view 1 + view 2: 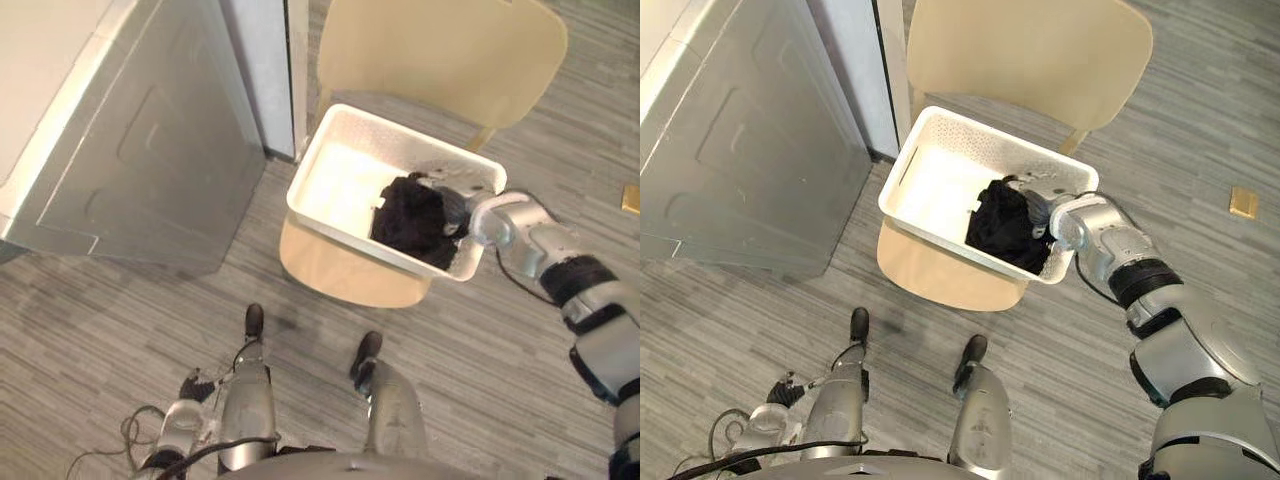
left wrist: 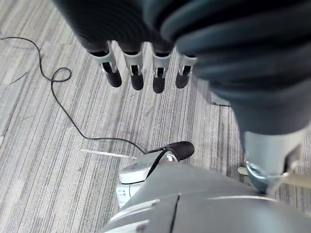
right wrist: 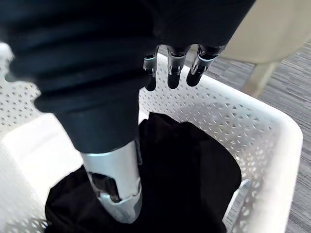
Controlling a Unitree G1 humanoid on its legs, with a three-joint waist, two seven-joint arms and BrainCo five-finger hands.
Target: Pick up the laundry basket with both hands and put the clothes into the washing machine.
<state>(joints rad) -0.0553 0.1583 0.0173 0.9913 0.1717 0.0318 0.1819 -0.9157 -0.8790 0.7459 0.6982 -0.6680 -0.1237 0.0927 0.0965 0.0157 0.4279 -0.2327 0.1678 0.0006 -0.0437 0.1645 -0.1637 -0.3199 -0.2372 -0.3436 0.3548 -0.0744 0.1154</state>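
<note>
The white perforated laundry basket rests on the seat of a beige chair. Black clothes are heaped at the basket's right end. My right hand reaches into that end from the right, above the heap. In the right wrist view its fingers point straight toward the basket's inner wall, and the thumb comes down onto the black clothes. The hand is open. My left hand hangs low over the floor, fingers straight, holding nothing. The grey washing machine stands to the left.
A white upright panel stands between the machine and the chair. The chair's backrest rises behind the basket. A small yellow object lies on the grey striped floor at the far right.
</note>
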